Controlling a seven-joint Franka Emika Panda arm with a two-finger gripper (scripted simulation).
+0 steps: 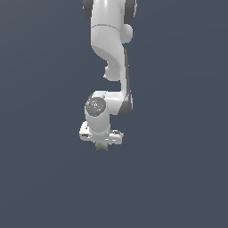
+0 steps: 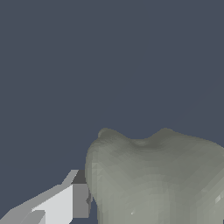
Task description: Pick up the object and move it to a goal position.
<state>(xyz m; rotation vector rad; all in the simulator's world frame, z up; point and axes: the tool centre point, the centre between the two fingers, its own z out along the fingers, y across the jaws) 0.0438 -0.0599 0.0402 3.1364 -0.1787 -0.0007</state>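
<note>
The object [image 1: 102, 146] is a tiny pale grey-green lump with short points, peeking out just under the white gripper [image 1: 102, 141] in the exterior view. In the wrist view the object [image 2: 157, 175] fills the lower part of the picture. One grey-padded finger [image 2: 76, 200] presses against its side. The other finger is out of the wrist view. The gripper is shut on the object. Whether the object rests on the floor or is lifted cannot be told.
The white arm [image 1: 111, 49] reaches down from the top of the exterior view. The dark blue-grey floor [image 1: 178, 178] surrounds it on all sides. No goal marker shows.
</note>
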